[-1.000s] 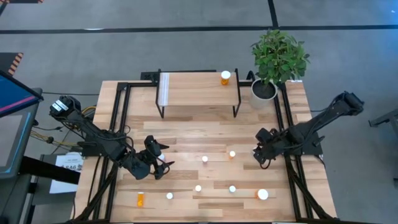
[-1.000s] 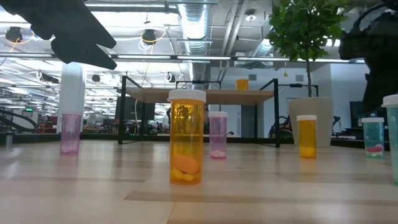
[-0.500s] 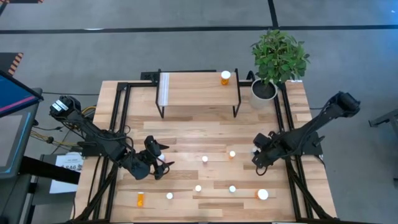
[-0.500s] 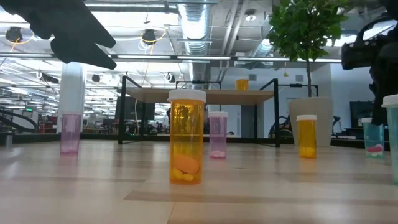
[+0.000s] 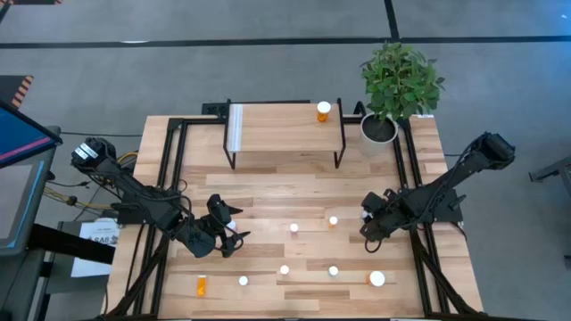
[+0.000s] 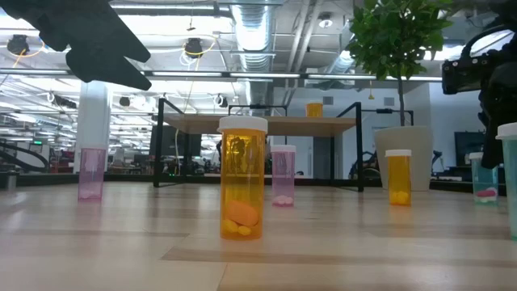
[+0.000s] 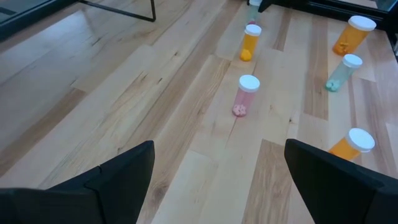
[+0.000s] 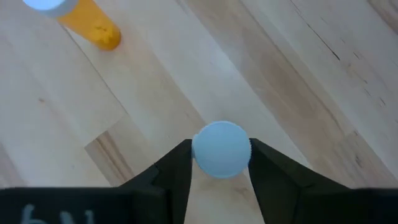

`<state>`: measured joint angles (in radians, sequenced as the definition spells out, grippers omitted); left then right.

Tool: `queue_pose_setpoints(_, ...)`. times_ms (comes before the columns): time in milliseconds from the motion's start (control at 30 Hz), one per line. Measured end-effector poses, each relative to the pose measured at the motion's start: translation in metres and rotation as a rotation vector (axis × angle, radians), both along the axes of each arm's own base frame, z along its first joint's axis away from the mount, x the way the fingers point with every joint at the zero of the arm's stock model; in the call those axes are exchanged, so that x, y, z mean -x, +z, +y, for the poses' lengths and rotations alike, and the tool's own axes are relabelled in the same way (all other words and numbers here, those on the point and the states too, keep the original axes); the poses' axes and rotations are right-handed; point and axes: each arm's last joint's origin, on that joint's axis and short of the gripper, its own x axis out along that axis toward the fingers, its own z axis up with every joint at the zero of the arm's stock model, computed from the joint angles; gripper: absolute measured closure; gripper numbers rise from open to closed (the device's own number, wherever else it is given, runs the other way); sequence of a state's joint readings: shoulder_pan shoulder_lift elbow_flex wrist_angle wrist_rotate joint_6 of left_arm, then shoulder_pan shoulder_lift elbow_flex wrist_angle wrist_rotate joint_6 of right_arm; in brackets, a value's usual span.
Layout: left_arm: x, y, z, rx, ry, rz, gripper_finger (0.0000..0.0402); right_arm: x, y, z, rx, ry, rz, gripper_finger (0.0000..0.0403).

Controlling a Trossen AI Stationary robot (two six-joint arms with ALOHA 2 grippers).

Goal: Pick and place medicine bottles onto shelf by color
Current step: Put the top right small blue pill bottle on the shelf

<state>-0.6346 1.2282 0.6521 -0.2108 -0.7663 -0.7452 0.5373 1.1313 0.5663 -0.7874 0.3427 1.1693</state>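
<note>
Small white-capped medicine bottles stand on the wooden table: a pink one (image 5: 293, 228), orange ones (image 5: 333, 220) and a larger one (image 5: 377, 278). One orange bottle (image 5: 201, 285) lies on its side. Another orange bottle (image 5: 323, 111) stands on the light-wood shelf (image 5: 285, 129). My right gripper (image 5: 368, 224) points down over a green bottle (image 6: 485, 181), shut on its white cap (image 8: 221, 149). My left gripper (image 5: 228, 234) hangs wide open and empty above the table's left part; it also shows in the left wrist view (image 7: 219, 149). My right gripper pinches the green bottle's white cap, one finger on its edge (image 8: 194, 155) and the other on the opposite side. The fingers come from above, pointing down. The bottle stands upright with its base on the table.
A potted plant (image 5: 398, 85) stands at the shelf's right end. Black frame rails (image 5: 174, 178) run along the table's left and right sides. More bottles (image 7: 245, 96) stand between the two grippers. A large orange bottle (image 6: 242, 179) stands close to the low camera.
My right gripper has gone down and a little toward the table's left and near edges, over the green bottle. The bottles stay in place.
</note>
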Motion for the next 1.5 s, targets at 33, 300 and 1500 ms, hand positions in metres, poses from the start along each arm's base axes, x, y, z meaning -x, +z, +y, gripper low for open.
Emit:
queue_pose_setpoints(33, 0.000, 0.000, 0.000, 0.000, 0.000, 0.000, 0.0056, 0.000, 0.000, 0.000, 0.000, 0.002, -0.001, 0.0236)
queue_pose_setpoints(300, 0.000, 0.000, 0.000, 0.000, 0.000, 0.000, 0.0056, -0.002, 0.000, 0.001, -0.003, 0.015, -0.015, 0.0269)
queue_pose_setpoints(1500, -0.008, 0.011, -0.005, -0.010, -0.050, -0.108, 0.0056, -0.082, 0.185, -0.130, 0.182, -0.102, -0.428, 0.0257)
